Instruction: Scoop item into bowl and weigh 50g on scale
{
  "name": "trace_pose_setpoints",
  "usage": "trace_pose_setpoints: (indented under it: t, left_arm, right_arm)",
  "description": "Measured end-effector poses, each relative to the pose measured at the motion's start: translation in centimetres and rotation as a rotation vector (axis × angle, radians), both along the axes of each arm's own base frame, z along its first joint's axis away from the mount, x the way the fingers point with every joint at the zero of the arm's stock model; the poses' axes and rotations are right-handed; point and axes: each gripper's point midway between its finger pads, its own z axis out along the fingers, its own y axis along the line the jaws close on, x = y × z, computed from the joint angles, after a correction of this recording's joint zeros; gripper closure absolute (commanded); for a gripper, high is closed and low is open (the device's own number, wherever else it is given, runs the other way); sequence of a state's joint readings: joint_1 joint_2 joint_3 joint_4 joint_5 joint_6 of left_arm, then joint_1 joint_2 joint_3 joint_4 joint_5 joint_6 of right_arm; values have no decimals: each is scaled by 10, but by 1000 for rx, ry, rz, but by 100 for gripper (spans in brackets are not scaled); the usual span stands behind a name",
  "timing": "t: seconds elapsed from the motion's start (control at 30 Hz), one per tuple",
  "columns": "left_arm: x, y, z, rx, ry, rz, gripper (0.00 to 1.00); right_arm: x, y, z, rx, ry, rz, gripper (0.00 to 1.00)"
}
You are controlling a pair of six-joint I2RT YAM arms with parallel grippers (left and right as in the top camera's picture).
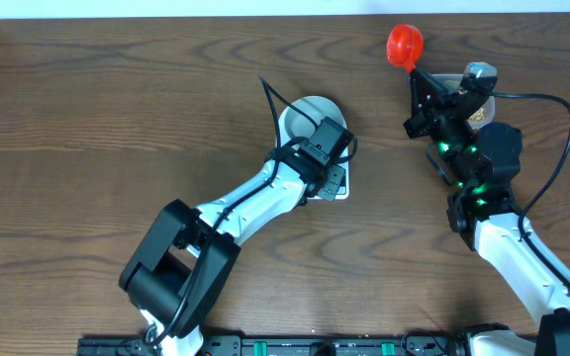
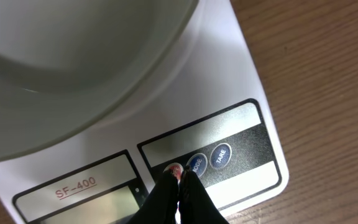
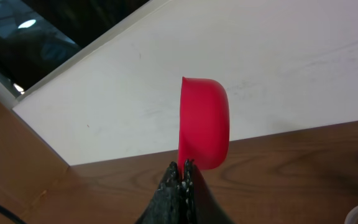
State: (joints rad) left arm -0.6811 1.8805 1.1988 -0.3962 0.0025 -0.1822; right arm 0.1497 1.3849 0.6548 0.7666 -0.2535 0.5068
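The left tool [image 1: 325, 150] hangs over the scale [image 1: 338, 185] near the middle of the bench [image 1: 117, 109]. In the left wrist view its 2 dark fingers [image 2: 194, 199] are pressed together with no gap and nothing between them. The tips of the left tool [image 2: 180, 176] sit at the red button [image 2: 174, 168], just beside the blue MODE button [image 2: 196, 164]; whether they actually press it I cannot tell. A second blue button marked TARE [image 2: 220, 155] lies next to that, clear of the fingers.

The scale [image 2: 244, 81] lies flat, its display strip [image 2: 98, 208] partly in view under the label SF-400. The bowl [image 2: 73, 56] stands on the scale's platform, filling the upper left of the wrist view. From overhead the bowl [image 1: 303, 111] is half covered by the left arm, and the part of its inside that shows looks pale and bare.

The right tool [image 1: 419, 84] is well apart, toward the far right of the bench. It is closed narrow on the handle of a red scoop [image 1: 404, 44]. In the right wrist view the right tool [image 3: 182, 167] grips it low down, and the red scoop [image 3: 204, 124] stands upright, seen edge-on (its inside is hidden).

The beans [image 1: 480, 112] show only as a tan patch in a clear tub [image 1: 479, 73], mostly hidden behind the right tool.
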Motion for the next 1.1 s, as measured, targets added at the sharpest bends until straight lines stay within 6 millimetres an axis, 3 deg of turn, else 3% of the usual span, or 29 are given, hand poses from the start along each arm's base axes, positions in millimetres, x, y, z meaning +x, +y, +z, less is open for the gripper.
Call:
trace_pose_setpoints:
  t: [0.2, 1.1]
  left_arm:
    - [-3, 2, -15, 21, 30, -1, 93]
    - [0, 1, -14, 37, 6, -42, 93]
  right_arm:
    - [0, 0, 0, 0, 0, 0, 99]
    - [0, 0, -2, -1, 8, 0, 99]
